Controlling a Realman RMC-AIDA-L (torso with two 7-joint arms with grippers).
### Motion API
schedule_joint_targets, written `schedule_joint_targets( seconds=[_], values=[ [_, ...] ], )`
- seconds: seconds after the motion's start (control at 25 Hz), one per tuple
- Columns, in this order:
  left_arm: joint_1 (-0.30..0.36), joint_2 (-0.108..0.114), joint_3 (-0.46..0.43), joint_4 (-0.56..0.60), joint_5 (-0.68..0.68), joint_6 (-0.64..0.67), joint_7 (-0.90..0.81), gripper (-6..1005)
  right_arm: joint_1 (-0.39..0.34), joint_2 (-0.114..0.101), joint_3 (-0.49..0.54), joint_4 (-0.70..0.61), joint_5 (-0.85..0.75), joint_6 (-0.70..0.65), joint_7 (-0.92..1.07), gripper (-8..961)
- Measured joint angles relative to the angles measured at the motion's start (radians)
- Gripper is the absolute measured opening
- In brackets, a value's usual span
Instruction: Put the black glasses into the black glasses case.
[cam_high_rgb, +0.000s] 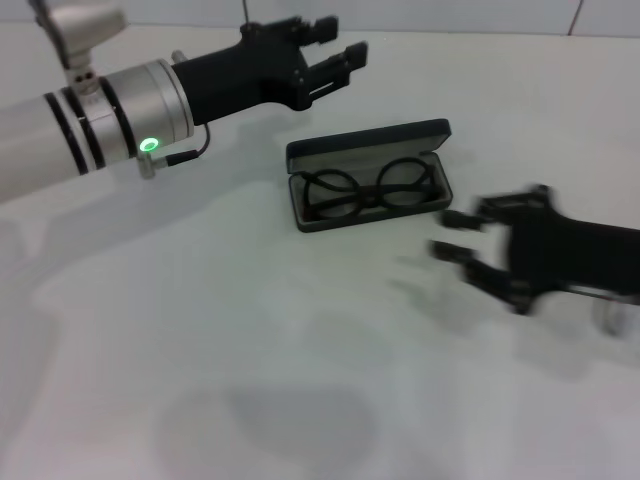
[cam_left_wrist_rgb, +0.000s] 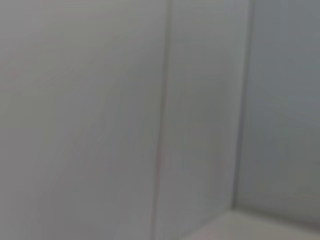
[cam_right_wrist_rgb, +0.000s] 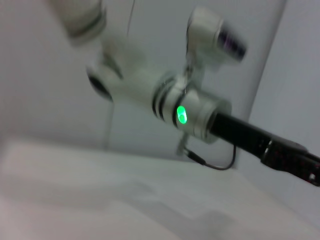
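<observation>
The black glasses case (cam_high_rgb: 369, 172) lies open on the white table, lid tilted up at the back, grey lining showing. The black glasses (cam_high_rgb: 372, 192) rest inside it, lenses side by side. My left gripper (cam_high_rgb: 335, 45) hovers open above and behind the case, holding nothing. My right gripper (cam_high_rgb: 458, 235) is open and blurred, just to the right of the case and clear of it, nothing between its fingers. The right wrist view shows only my left arm (cam_right_wrist_rgb: 200, 112) with its green light; the left wrist view shows bare wall.
The white table (cam_high_rgb: 250, 380) stretches toward me in front of the case. A tiled wall (cam_left_wrist_rgb: 100, 100) rises behind the table.
</observation>
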Motion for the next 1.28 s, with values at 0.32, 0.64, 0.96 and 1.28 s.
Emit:
schedule_joint_targets(
  seconds=[0.32,0.64,0.96,1.28],
  values=[
    [-0.109,-0.007,0.000,0.077,0.184,-0.357,-0.057,598,0.112,0.019,0.480,0.491,-0.118,-0.510,0.061,315],
    [-0.149,-0.011,-0.002,0.166,0.258,-0.539,-0.054,604,0.098,0.048,0.489,0.475,-0.209,-0.473,0.054,505],
    [-0.117,-0.013,-0.001,0.222,0.354,-0.532,-0.025,610,0.096,0.049,0.491,0.476,-0.215,-0.442,0.048,620],
    [-0.089,-0.014,-0.002,0.255,0.305,-0.506,0.051,616,0.097,0.049,0.492,0.476,-0.215,-0.429,0.048,623]
  ],
)
